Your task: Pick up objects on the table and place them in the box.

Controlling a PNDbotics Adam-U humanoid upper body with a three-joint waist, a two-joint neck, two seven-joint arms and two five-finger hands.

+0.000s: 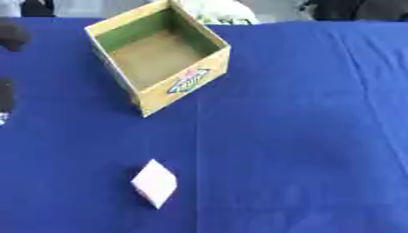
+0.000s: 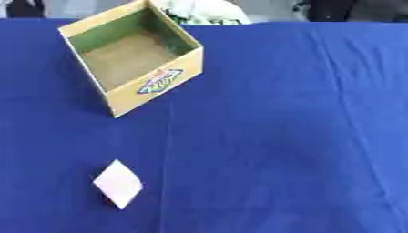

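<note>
A: Box (image 1: 185, 81) location, please.

B: Open cardboard box, yellow-tan outside, set on the blue tablecloth (image 1: 303, 136) at the far left of the table. It stands upright and is turned so one corner points toward the near side. A blue and white diamond label (image 1: 188, 81) shows on its near right wall. The inner far walls look green, the floor plain brown. Nothing is visible inside.

A: Object to be picked?

B: One small white block (image 1: 155, 183), flat and diamond-shaped as seen from above, with a pale top face and a slightly pinkish side. It lies on the cloth at the near left, well apart from the box and nearer than it, roughly in line with the box's near corner. Nothing touches it.

A: Hand status?

B: Left hand: the left eye view shows dark shapes (image 1: 6, 93) at the left edge, beside the box; whether these are part of the hand cannot be told, so its finger state cannot be told. Right hand: it shows in neither view.

A: Anything else on the surface?

B: A straight crease (image 2: 167, 159) runs through the cloth from the box toward the near edge, passing just right of the block. Something white (image 2: 203, 11) sits beyond the table's far edge, behind the box.
</note>
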